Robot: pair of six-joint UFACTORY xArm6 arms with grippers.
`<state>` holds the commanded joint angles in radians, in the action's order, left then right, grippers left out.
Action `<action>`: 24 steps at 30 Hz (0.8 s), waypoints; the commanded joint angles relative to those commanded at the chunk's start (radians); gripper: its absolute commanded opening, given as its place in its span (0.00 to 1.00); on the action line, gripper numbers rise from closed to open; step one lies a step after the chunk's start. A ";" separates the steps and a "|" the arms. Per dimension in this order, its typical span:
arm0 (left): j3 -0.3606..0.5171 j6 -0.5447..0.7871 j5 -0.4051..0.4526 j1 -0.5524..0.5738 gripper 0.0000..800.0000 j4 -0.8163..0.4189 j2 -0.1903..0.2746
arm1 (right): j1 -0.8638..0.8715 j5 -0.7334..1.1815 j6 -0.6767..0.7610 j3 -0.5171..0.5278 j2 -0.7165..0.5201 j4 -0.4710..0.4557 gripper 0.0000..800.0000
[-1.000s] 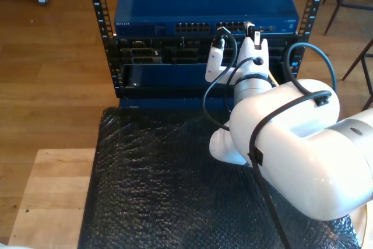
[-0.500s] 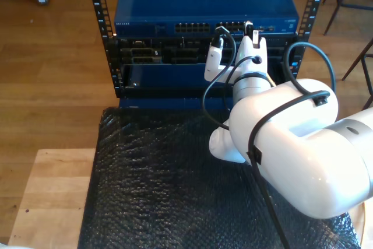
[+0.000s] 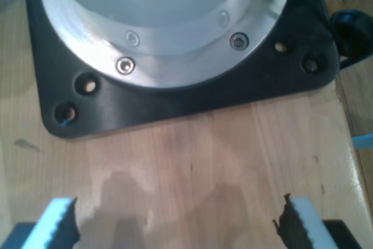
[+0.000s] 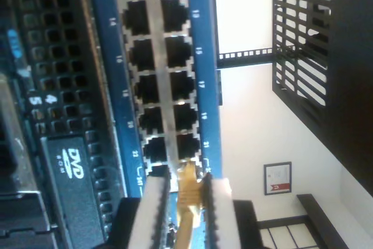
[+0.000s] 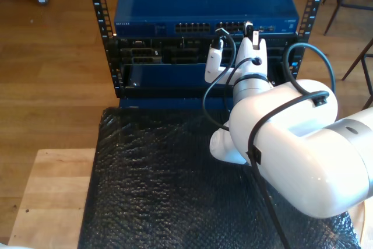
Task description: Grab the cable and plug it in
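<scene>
My second gripper (image 4: 185, 202) held the thin yellow cable with its clear plastic plug (image 4: 187, 188) between its two white ribbed fingers (image 4: 152, 208), the jaws narrow around it. The plug tip was just at the highest-numbered end of the port block on the blue metal network switch (image 4: 111, 33), near the ports marked 21 and 22; I could not tell if it was already inside. In the exterior view this white arm (image 5: 291, 144) reached to the switch (image 5: 204, 4) in the black rack (image 5: 99, 21).

My first gripper (image 3: 178, 223) had its jaws wide, holding nothing, above a pale wooden surface (image 3: 186, 161) near a black base plate (image 3: 175, 106).
</scene>
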<state>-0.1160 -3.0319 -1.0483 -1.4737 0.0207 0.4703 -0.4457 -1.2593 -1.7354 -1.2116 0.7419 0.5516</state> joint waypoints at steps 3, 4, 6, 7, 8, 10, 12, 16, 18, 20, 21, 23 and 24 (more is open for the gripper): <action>0.000 0.000 0.000 0.000 1.00 0.000 0.002 | 0.000 0.002 0.000 0.017 -0.014 -0.002 0.30; 0.000 -0.002 0.000 0.000 1.00 0.000 0.000 | 0.000 0.003 0.000 0.020 -0.018 -0.002 0.31; 0.000 0.000 0.000 0.000 1.00 0.000 0.002 | 0.000 0.005 0.000 0.029 -0.026 -0.002 0.32; 0.000 0.000 0.000 0.000 1.00 0.000 0.002 | 0.000 0.005 0.000 0.034 -0.031 -0.002 0.32; 0.000 0.000 0.000 0.000 1.00 0.000 0.002 | 0.000 0.006 0.000 0.037 -0.034 -0.002 0.32; 0.000 0.000 0.000 0.000 1.00 0.000 0.002 | -0.002 0.006 0.000 0.055 -0.048 -0.002 0.32; 0.000 0.000 0.000 0.000 1.00 0.000 0.002 | -0.005 0.008 0.000 0.078 -0.066 -0.002 0.34; 0.000 -0.002 0.000 0.000 1.00 0.000 0.002 | -0.006 0.015 0.000 0.114 -0.095 -0.002 0.34; 0.000 0.000 0.000 0.000 1.00 0.002 0.002 | -0.006 0.018 0.000 0.127 -0.109 0.000 0.34; 0.000 0.000 0.000 0.000 1.00 0.000 0.000 | -0.006 0.031 0.000 0.141 -0.120 0.000 0.34; 0.000 -0.002 0.000 0.000 1.00 0.002 0.002 | -0.006 0.038 0.000 0.149 -0.126 0.000 0.34; 0.000 0.000 0.000 0.000 1.00 0.002 0.000 | -0.006 0.046 0.000 0.161 -0.141 0.000 0.34; 0.000 0.000 0.000 0.000 1.00 0.000 0.002 | -0.006 0.048 0.000 0.170 -0.149 0.000 0.34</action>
<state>-0.1160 -3.0319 -1.0483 -1.4737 0.0207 0.4718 -0.4519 -1.2118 -1.7354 -1.0413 0.5930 0.5516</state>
